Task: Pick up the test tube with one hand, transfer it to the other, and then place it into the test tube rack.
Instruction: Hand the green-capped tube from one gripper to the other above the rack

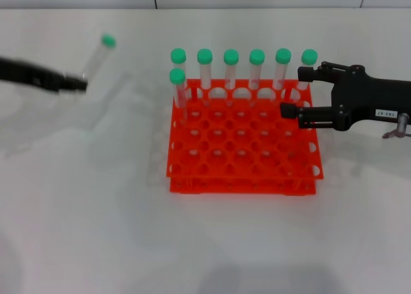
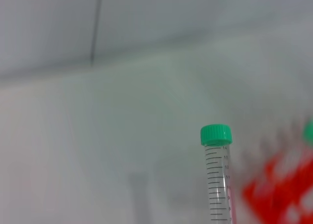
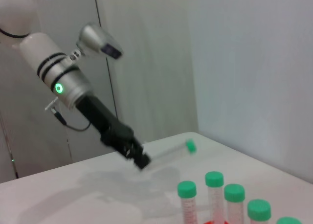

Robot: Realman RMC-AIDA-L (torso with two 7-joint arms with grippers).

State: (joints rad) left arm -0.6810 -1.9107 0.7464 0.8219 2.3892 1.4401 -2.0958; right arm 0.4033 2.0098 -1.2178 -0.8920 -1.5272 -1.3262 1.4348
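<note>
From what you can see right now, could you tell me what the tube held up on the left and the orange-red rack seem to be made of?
The slim clear test tube with a green screw cap looks like transparent plastic: the background shows through it, it carries printed graduations, and its cap is ribbed. The bright orange-red square rack seems moulded plastic, uniformly coloured and slightly glossy.

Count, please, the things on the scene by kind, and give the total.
Green-capped tubes standing in the rack: 7
Green-capped tube held by the left hand, above the table: 1
Orange-red rack: 1
Robot hands, counting the open right hand: 2
Total: 11
</note>
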